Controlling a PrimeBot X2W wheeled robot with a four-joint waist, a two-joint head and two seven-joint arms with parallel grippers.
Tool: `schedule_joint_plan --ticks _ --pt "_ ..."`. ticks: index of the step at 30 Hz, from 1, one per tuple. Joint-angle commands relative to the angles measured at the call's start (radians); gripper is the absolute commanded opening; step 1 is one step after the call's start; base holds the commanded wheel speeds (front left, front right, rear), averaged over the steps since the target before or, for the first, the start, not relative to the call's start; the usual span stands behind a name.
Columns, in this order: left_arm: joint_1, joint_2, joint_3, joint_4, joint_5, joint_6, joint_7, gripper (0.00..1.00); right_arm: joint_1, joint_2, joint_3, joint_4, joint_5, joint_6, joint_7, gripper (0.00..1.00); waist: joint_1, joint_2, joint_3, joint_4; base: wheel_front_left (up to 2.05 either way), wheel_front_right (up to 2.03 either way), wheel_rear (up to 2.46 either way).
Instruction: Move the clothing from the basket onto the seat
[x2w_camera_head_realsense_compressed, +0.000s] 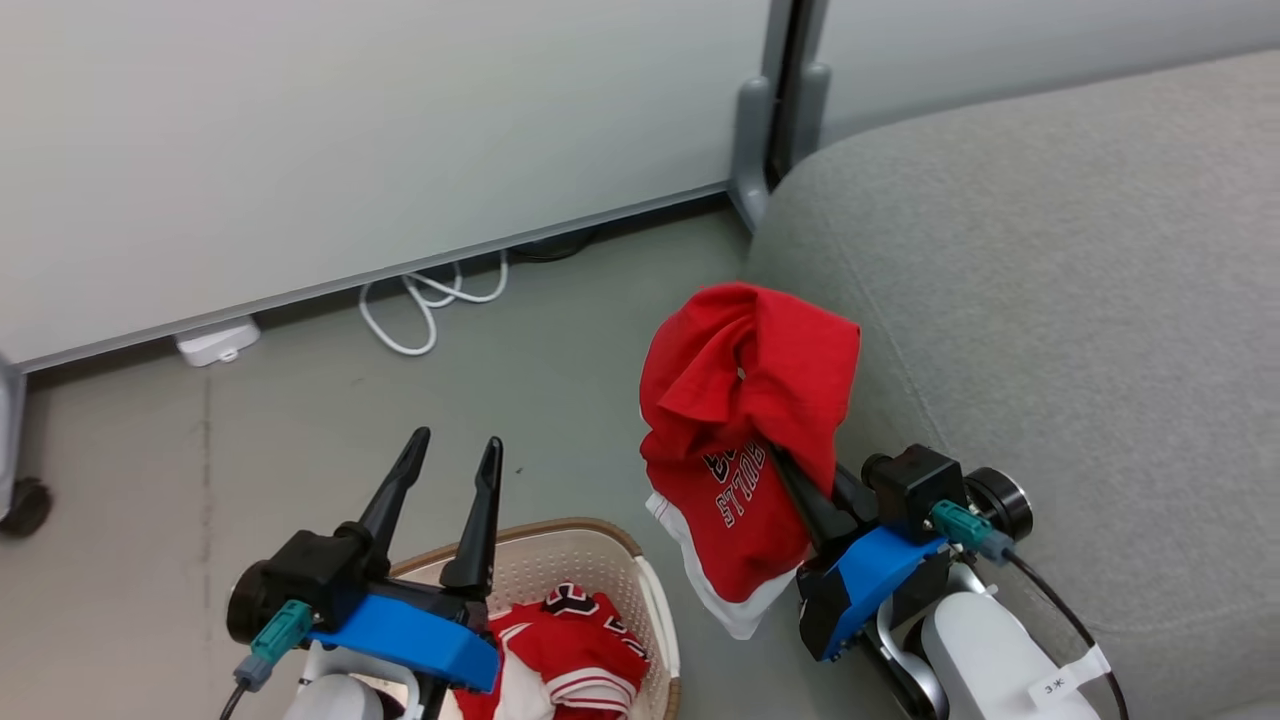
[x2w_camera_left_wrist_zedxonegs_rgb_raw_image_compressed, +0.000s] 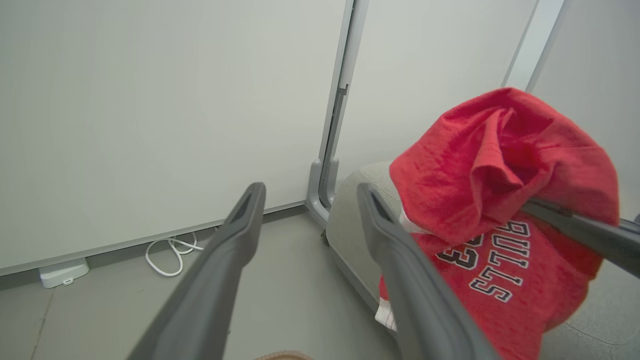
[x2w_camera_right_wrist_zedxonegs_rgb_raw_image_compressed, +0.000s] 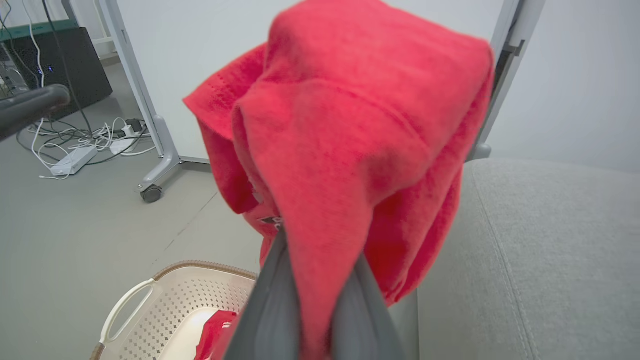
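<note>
Over the basket (x2w_camera_head_realsense_compressed: 590, 565), where red clothing (x2w_camera_head_realsense_compressed: 570, 650) is lying, the left end effector (x2w_camera_head_realsense_compressed: 456, 440) is hovering spread and empty. The right end effector (x2w_camera_head_realsense_compressed: 790, 470) is pinching a red garment (x2w_camera_head_realsense_compressed: 745, 380), holding it high beside the seat (x2w_camera_head_realsense_compressed: 1050, 300), likely to clear the cushion's edge.

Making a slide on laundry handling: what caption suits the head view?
Right gripper holds a red garment beside the grey seat; open left gripper hovers over the basket.
</note>
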Motion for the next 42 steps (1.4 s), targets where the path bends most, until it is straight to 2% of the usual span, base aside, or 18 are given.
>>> schedule_joint_plan --ticks 1,13,22,35,42 --pt "-0.001 0.007 0.010 -0.003 0.009 -0.006 -0.003 1.00 0.014 -0.003 0.002 -0.009 0.006 0.000 -0.006 0.00 -0.0001 0.0000 0.018 -0.042 0.00 0.00 0.00" --pt "0.000 0.031 0.012 -0.011 0.014 -0.005 -0.003 1.00 0.042 -0.003 0.016 -0.055 0.050 0.000 -0.012 0.00 -0.0001 0.0000 0.046 -0.209 0.00 0.00 0.00" --pt "-0.013 0.046 -0.002 -0.006 0.006 -0.005 -0.003 1.00 0.057 -0.003 0.025 -0.072 0.065 0.000 -0.019 0.00 -0.0001 0.0000 0.064 -0.295 0.00 0.00 0.00" --pt "-0.018 0.062 -0.022 -0.017 0.001 -0.005 -0.003 1.00 0.054 -0.002 0.015 -0.077 0.071 0.000 -0.022 0.00 -0.0001 0.0000 0.077 -0.313 0.00 0.00 0.00" --pt "-0.027 0.083 -0.027 -0.033 0.015 -0.005 -0.003 1.00 -0.016 -0.002 -0.052 -0.090 0.101 0.000 -0.020 0.00 -0.0001 0.0000 0.131 -0.304 0.00 0.00 0.00"
